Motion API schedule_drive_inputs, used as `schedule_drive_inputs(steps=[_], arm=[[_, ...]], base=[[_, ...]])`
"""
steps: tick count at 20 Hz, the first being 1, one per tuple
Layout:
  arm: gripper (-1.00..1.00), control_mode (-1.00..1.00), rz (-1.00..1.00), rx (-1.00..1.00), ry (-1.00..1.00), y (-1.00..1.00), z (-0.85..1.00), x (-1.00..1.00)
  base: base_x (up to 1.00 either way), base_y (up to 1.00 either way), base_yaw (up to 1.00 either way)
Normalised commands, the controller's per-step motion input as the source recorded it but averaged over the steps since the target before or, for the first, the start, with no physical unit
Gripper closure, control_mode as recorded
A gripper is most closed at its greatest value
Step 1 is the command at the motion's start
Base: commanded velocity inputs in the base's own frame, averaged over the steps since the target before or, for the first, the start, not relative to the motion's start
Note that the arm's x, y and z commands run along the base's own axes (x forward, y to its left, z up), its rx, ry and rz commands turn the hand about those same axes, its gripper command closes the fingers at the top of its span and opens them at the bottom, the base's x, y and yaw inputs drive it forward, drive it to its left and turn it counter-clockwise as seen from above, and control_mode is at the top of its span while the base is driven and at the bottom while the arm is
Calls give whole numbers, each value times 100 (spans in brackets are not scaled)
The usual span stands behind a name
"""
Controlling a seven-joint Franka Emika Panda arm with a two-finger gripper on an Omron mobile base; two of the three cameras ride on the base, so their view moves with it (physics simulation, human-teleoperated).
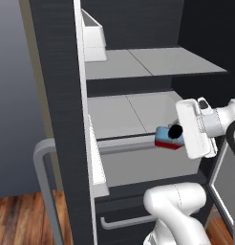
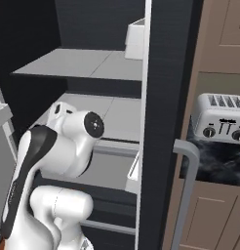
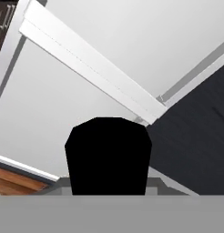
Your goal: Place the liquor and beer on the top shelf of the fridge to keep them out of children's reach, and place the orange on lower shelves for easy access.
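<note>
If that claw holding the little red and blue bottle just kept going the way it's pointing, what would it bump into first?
The gripper, shut on the liquor, points left into the open fridge. Probably the white door bin on the left door comes first, though depth is hard to judge; it may pass over the lower shelf.

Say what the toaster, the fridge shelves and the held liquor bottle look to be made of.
Toaster: likely brushed metal, silvery with soft sheen and dark knobs. Top shelf and the lower shelves: matte pale-grey slabs, plastic or coated glass; flat shading leaves it open. Liquor, held in the claw: glossy red and pale-blue body with a black cap, glass or plastic; cannot tell which.
</note>
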Motion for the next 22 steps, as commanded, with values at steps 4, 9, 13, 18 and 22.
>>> schedule_drive_inputs(steps=[4,9,13,18,22], arm=[[100,-100,-7,-3,-13,25,46,9],[100,-100,-9,0,-12,6,56,14],[100,-100,-10,0,-12,0,50,18],[100,-100,-12,10,-7,0,24,16],[100,-100,-12,26,-1,0,35,4]], base=[[0,0,0],[0,0,0],[0,0,0],[0,0,0],[0,0,0]])
